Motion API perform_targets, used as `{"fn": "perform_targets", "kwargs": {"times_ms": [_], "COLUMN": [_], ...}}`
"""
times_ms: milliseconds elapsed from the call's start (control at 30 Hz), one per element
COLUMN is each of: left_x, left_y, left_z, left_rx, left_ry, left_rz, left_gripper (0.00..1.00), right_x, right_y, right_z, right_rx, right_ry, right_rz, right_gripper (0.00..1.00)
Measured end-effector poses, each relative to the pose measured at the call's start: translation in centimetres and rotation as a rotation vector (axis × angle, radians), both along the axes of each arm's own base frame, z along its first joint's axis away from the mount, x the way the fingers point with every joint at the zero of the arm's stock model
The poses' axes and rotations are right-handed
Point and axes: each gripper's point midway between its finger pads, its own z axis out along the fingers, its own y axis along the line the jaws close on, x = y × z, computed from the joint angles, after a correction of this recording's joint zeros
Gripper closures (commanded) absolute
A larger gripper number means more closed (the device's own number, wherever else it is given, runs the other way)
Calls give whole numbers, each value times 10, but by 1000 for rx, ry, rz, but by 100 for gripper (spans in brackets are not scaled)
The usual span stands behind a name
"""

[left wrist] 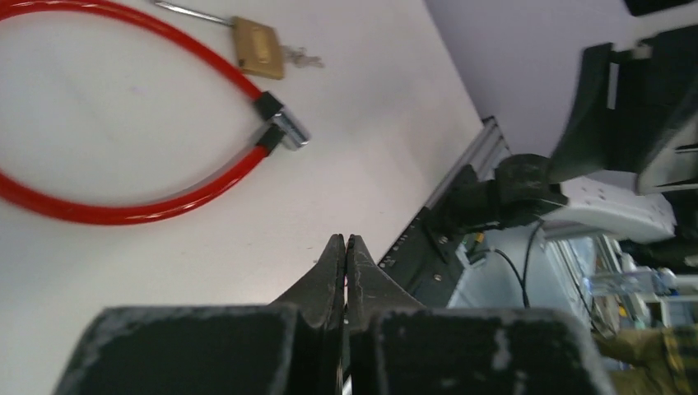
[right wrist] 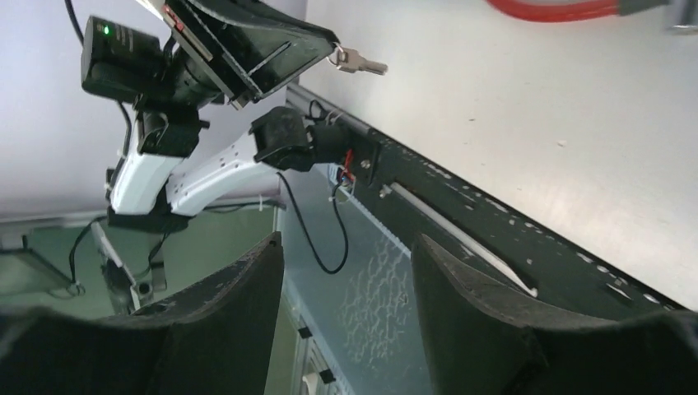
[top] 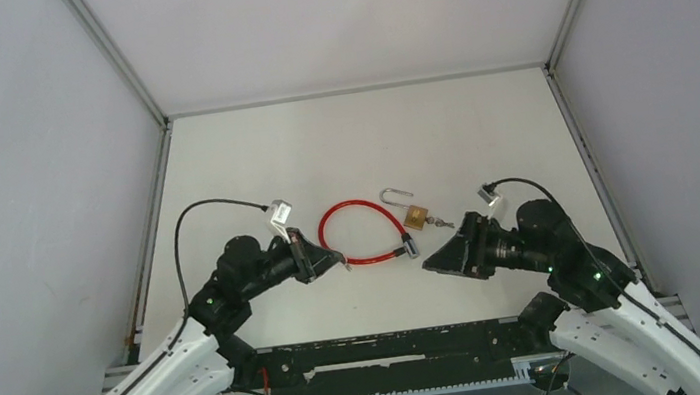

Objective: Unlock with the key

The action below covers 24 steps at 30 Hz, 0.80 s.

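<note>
A brass padlock (top: 416, 216) lies on the white table, its silver shackle (top: 396, 194) swung open beside a red cable loop (top: 360, 231). A silver key piece (top: 443, 222) sticks out of the padlock's body (left wrist: 258, 48). My left gripper (top: 333, 258) sits at the loop's left end, shut on a small silver key (right wrist: 360, 61) that pokes out past its tips. In the left wrist view the jaws are pressed together (left wrist: 346, 239) and hide the key. My right gripper (top: 429, 264) hovers just below and right of the padlock, open and holding nothing (right wrist: 346, 243).
The cable's metal end cap (left wrist: 290, 132) rests near the padlock. A black rail (top: 395, 348) runs along the table's near edge between the arm bases. White walls close in the table on three sides.
</note>
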Motion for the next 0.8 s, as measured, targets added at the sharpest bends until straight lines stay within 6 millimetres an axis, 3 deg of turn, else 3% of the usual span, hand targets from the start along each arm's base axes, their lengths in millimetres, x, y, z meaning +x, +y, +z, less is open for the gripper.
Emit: {"fn": "perform_targets", "kwargs": {"times_ms": [100, 233, 333, 467, 600, 800], "left_x": [-8, -16, -19, -22, -25, -31], "left_y": [-11, -28, -42, -58, -71, -85], "left_z": [17, 56, 91, 122, 132, 138], "left_rx": [-48, -109, -162, -206, -213, -199], "left_ry": [-26, -88, -147, -195, -212, -240], "left_rz": [-63, -145, -190, -237, -274, -324], "left_gripper": [100, 100, 100, 100, 100, 100], "right_x": [-3, 2, 13, 27, 32, 31], "right_y": [22, 45, 58, 64, 65, 70], "right_z": [3, -5, -5, 3, 16, 11], "right_rx": [10, -14, -13, 12, 62, 78], "right_ry": [-1, 90, 160, 243, 301, 420], "right_rz": [64, 39, -27, -127, -183, -208], "right_gripper": [36, 34, 28, 24, 23, 23]}}
